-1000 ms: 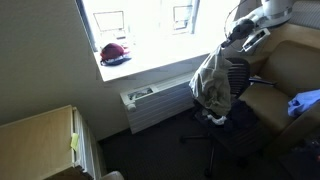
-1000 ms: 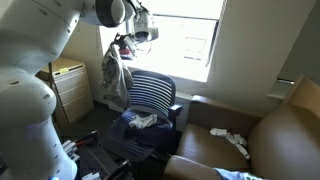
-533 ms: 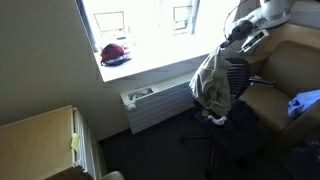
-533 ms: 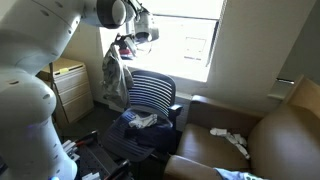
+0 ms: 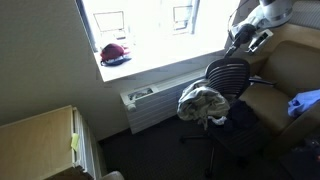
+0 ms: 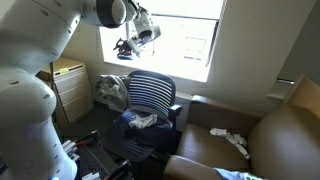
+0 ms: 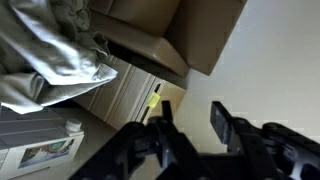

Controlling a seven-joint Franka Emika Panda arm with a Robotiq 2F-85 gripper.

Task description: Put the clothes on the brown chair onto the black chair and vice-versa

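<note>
My gripper (image 5: 243, 38) (image 6: 128, 47) hangs open above the black chair's mesh back (image 5: 228, 75) (image 6: 150, 92), and in the wrist view nothing is between its fingertips (image 7: 193, 120). A grey-beige garment (image 5: 203, 100) (image 6: 110, 90) (image 7: 50, 60) is well below it, bunched beside the chair's back and free of the fingers. A dark navy piece (image 6: 135, 135) with a small white piece (image 6: 144, 120) lies on the black chair's seat. The brown chair (image 5: 290, 60) (image 6: 265, 135) holds a light blue shirt (image 5: 305, 103) and a white piece (image 6: 230, 138).
A red and dark cap (image 5: 114, 53) sits on the window sill. A radiator (image 5: 155, 100) runs along the wall under the window. A pale wooden cabinet (image 5: 40, 135) (image 6: 68, 85) stands close to the black chair. The robot's white arm (image 6: 30, 70) fills the near side.
The gripper has opened and let go of the grey-beige garment. The garment has dropped from beside the fingers down beside the black chair's back. The arm has hardly moved.
</note>
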